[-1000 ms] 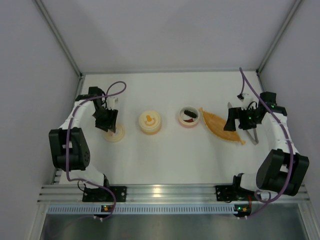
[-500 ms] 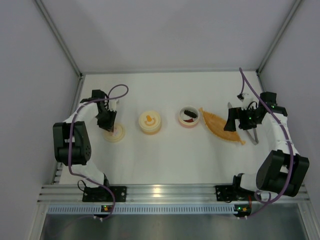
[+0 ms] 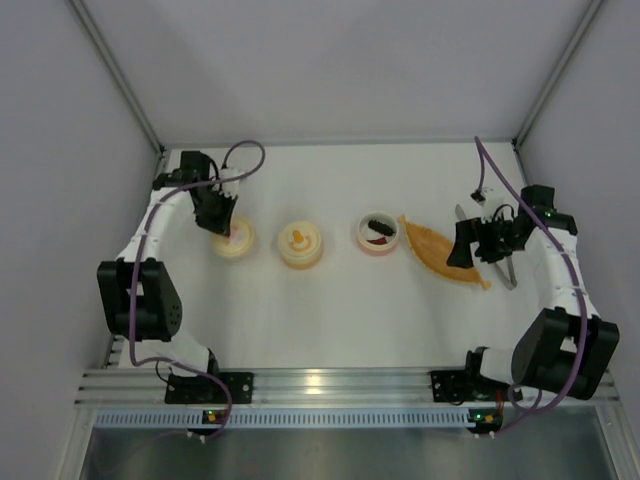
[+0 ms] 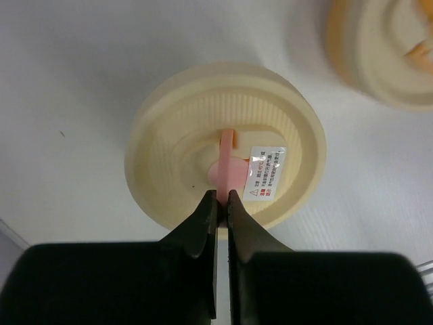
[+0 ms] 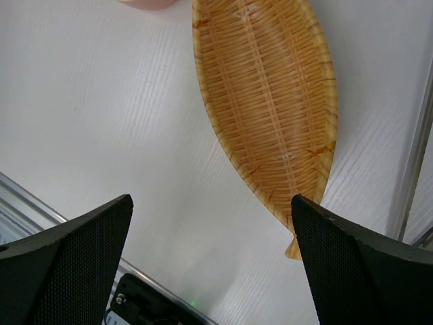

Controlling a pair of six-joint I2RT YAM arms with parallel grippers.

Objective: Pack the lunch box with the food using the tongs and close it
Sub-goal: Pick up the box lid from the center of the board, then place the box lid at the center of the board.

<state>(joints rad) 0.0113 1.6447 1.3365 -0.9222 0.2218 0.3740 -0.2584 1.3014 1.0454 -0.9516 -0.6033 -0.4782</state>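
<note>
My left gripper (image 4: 221, 196) is shut on the pink tab (image 4: 225, 159) of a cream round lid (image 4: 176, 135), seen at the left in the top view as the lid (image 3: 232, 240). A cream round lunch box part (image 3: 300, 244) with an orange tab stands to its right. The food (image 3: 378, 228), dark brown pieces and a red bit, lies in a pink-rimmed bowl (image 3: 377, 246). The tongs (image 3: 507, 275) lie at the far right, mostly under my right gripper (image 3: 480, 243). That gripper (image 5: 211, 200) is open near the woven tray, holding nothing.
An orange woven boat-shaped tray (image 5: 264, 88) lies between the bowl and the tongs, also seen from above as the tray (image 3: 440, 252). Side walls and metal posts close in the table on the left, right and back. An aluminium rail (image 3: 320, 385) runs along the near edge.
The left gripper has shut on the lid's pink tab, and the lid has moved toward the back of the table with it. The right arm has barely moved.
</note>
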